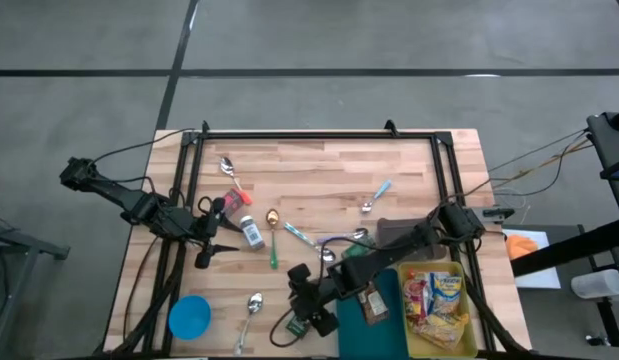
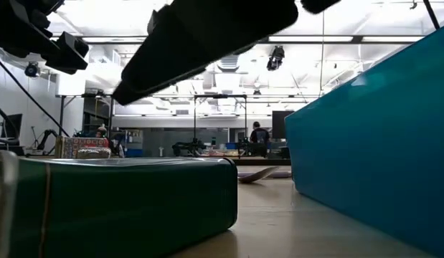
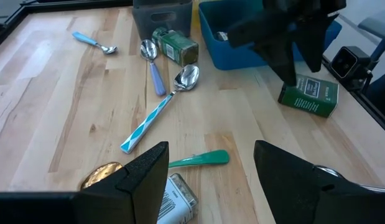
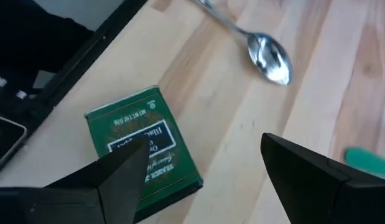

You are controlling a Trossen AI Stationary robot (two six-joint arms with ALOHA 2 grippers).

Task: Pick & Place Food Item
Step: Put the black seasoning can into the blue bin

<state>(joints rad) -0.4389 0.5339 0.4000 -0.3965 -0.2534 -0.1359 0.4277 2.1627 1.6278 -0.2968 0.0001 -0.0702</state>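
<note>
Tabletop, flat green tin [image 4: 144,143], lengthwise toward edge.

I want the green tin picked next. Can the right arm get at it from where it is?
Probably yes. The right gripper hangs over the green tin, jaws open. The tin lies flat on bare table, the spoon well apart.

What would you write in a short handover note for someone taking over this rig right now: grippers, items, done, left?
Right gripper: open, empty, hovering over the green tin near the table's front edge.
Left gripper: open, empty, waiting at the left side above a small jar.
Blue bin sits beside the tin; yellow bin already holds snack packets.
Done: approach to the tin.
Left: grasp the tin and place it, probably in a bin.
</note>
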